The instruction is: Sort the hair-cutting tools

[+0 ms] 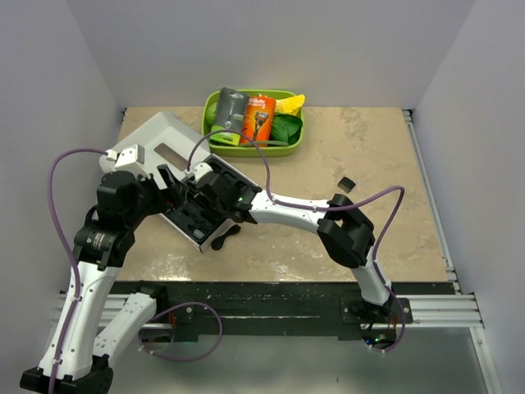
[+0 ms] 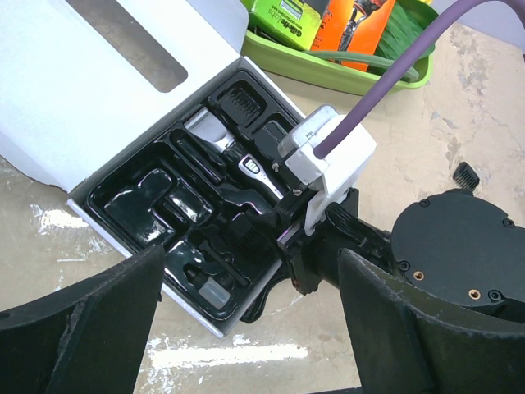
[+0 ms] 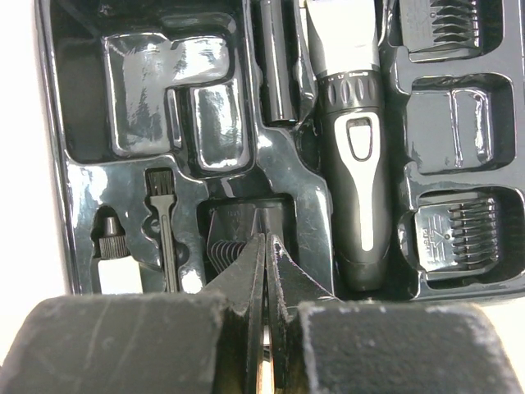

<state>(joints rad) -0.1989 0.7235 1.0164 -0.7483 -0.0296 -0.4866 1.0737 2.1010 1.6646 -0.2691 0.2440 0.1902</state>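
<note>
Right, on the left the left claw (image 1: 172, 189) hangs wide open, gripping nothing, just beside the case (image 2: 107, 90). Inside the case, the clipper (image 3: 353, 156) lies snug in its long slot. The right claw (image 3: 264, 250) is pinched tight shut with nothing showing between its tips, poised over a slot holding a toothed comb (image 3: 232, 240), next to the clipper's tail. It looks like a seating push, so go straight down and keep off the ridge beside the clipper. The curved piece (image 1: 223, 240) lies by the case's near edge, and the small guide comb (image 1: 347, 182) sits well apart to the right. The left claw and lid crowd one side and the green bin (image 1: 291, 146) the back. The bare table (image 1: 394, 213) on the right is the way out.
</note>
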